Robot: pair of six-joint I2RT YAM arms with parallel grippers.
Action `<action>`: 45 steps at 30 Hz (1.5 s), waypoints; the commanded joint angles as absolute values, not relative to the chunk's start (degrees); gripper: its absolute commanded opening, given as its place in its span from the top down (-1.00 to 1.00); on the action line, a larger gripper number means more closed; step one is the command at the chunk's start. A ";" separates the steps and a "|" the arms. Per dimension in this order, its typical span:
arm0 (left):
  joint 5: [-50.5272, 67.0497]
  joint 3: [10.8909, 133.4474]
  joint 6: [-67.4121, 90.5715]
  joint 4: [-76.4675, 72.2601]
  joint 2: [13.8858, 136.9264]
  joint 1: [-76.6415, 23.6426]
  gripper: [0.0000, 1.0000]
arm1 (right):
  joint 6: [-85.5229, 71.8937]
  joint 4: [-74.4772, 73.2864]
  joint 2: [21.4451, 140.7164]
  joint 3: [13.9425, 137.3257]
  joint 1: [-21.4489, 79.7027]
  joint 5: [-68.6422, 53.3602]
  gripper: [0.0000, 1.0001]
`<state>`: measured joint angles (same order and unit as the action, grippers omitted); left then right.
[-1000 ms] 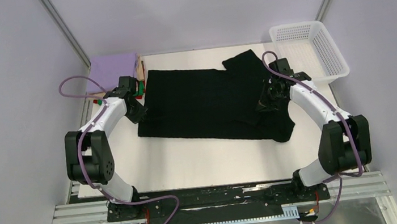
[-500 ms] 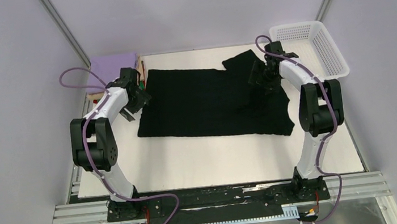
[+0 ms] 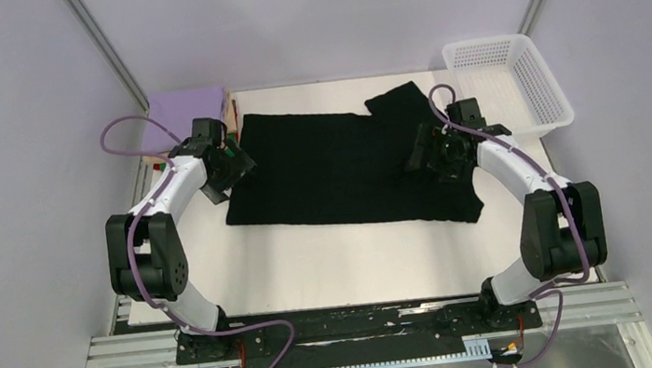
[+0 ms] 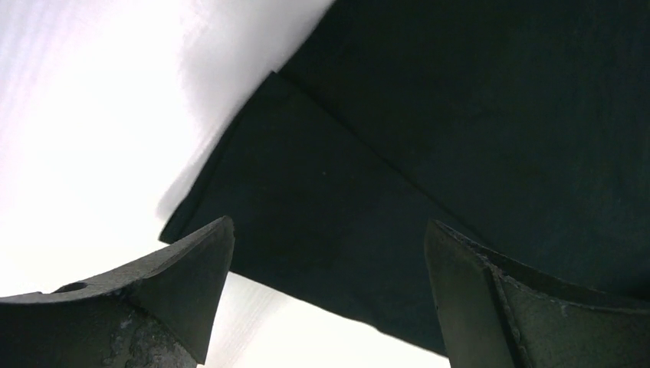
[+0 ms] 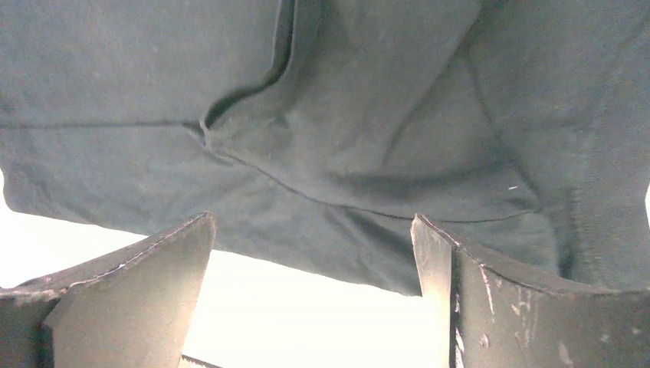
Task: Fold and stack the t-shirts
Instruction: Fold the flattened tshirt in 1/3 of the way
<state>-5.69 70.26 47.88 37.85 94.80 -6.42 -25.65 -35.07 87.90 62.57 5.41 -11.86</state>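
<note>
A large black t-shirt point(image 3: 339, 168) lies spread across the middle of the white table point(image 3: 314, 270), one sleeve point(image 3: 398, 100) sticking out at the back right. My left gripper point(image 3: 229, 171) hovers open over its left edge. In the left wrist view the shirt's folded corner point(image 4: 322, 207) lies between and beyond the spread fingers point(image 4: 180, 272), and nothing is held. My right gripper point(image 3: 428, 150) hangs open over the shirt's right part. The right wrist view shows wrinkled black cloth point(image 5: 345, 115) ahead of its empty fingers point(image 5: 475, 284). A folded lavender t-shirt point(image 3: 186, 109) tops a stack at the back left.
A white mesh basket point(image 3: 509, 82) stands at the back right corner. A tan edge point(image 3: 230, 113) shows under the lavender shirt. Metal frame posts rise at both back corners, and the arm bases sit on a rail point(image 3: 359, 330) at the near edge.
Both grippers went from shut to open and let go of the black shirt. Both arms reached toward the back and drew back a little; the shirt's right side now lies flatter.
</note>
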 commanded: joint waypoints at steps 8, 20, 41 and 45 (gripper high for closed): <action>1.92 67.24 43.95 32.43 94.91 -8.09 -1.00 | -25.84 -24.72 100.75 70.29 13.72 -17.08 -1.00; 3.36 69.27 42.63 33.07 97.51 -8.15 -1.00 | -25.12 -28.81 110.46 86.51 14.44 -7.18 -1.00; 6.12 69.85 43.34 31.57 109.44 -15.63 -1.00 | -28.42 -31.89 97.65 56.24 10.14 -3.92 -1.00; 4.96 63.39 43.35 32.50 105.47 -16.83 -1.00 | -29.16 -37.02 95.10 51.99 10.13 -0.17 -1.00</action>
<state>5.78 70.70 43.22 28.77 106.65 -14.87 -29.23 -30.52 95.59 56.97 9.98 -4.10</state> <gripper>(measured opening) 0.998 0.998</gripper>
